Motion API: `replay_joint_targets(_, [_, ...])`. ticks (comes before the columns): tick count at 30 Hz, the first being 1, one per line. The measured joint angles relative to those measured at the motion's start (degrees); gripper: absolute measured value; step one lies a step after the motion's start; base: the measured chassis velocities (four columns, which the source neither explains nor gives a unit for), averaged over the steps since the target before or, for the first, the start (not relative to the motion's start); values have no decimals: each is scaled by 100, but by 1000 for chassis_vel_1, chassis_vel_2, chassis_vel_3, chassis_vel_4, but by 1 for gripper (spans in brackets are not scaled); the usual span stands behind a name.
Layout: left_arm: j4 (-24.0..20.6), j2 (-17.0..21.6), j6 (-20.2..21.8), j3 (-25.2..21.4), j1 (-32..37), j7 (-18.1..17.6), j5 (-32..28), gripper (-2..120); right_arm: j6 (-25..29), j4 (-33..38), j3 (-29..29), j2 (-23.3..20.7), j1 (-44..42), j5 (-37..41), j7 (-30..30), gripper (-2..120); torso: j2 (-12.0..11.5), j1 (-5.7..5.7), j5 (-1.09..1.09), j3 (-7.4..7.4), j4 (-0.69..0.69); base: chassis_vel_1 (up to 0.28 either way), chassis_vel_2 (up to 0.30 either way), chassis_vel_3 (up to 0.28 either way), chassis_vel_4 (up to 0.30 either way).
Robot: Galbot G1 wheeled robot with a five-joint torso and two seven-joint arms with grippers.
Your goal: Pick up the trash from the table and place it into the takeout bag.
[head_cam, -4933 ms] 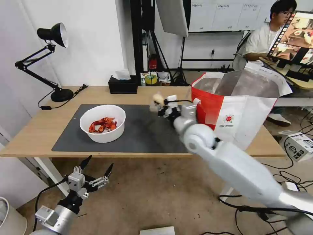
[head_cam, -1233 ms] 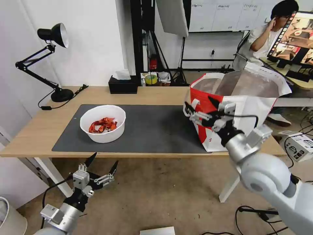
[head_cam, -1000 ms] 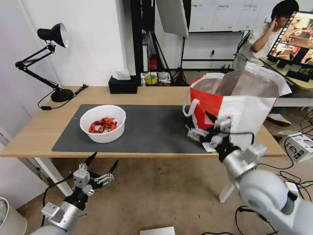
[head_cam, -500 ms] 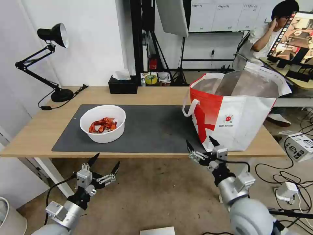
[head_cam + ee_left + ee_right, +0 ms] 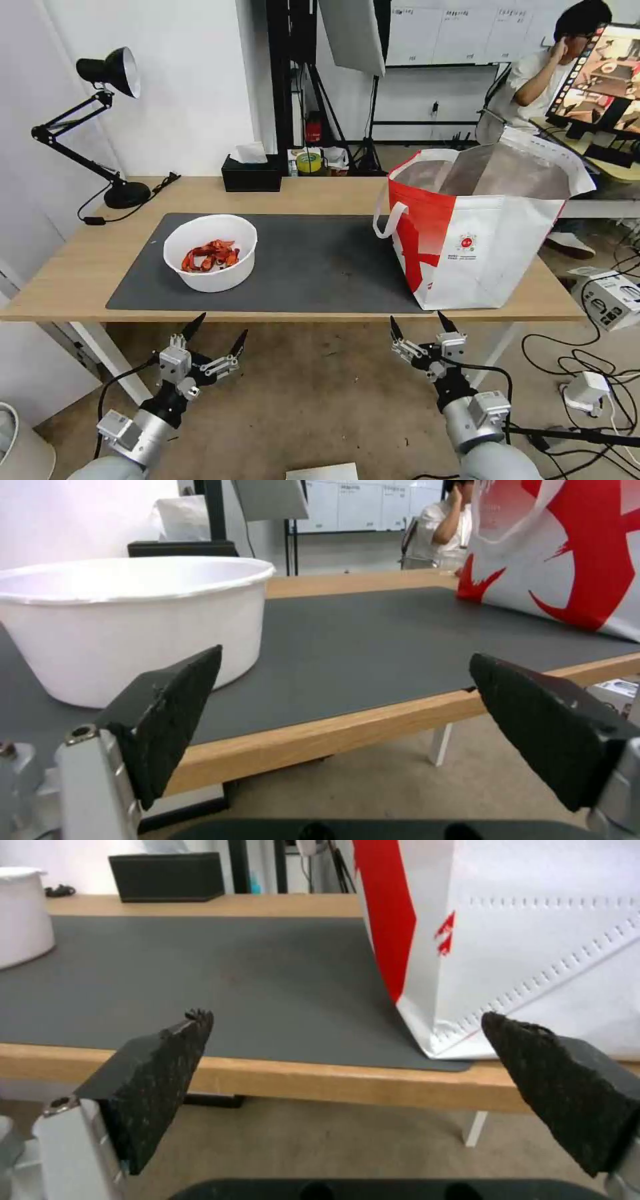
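Bowl (image 5: 210, 252) of red-orange scraps (image 5: 211, 255) sits on the grey mat (image 5: 313, 267), at nine o'clock from the takeout bag (image 5: 477, 227). Both sets of fingers are spread and empty: left gripper (image 5: 212, 339) and right gripper (image 5: 422, 329) hover in front of the table edge, just above the surface (image 5: 80, 267). Likely light and thin-walled; grip the rim, keep it level.

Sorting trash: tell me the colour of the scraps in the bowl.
Red-orange scraps, in the white bowl; head view.

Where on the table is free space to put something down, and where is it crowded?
The dark mat is bare between the white bowl and the takeout bag. The bag crowds the table's right end.
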Motion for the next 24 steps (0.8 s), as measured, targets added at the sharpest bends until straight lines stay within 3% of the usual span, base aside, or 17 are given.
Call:
replay_joint_targets(18, [-15, -13, -16, -83, 48, 5, -2, 100, -69, -74, -82, 32, -9, -24, 86, 100, 0, 0, 0, 0, 1, 0, 0, 0, 0])
replay_joint_targets(24, [-77, 367, 74, -366, -172, -120, -323, 100, -72, -74, -83, 30, -6, -21, 86, 100, 0, 0, 0, 0, 0, 0, 0, 0, 0])
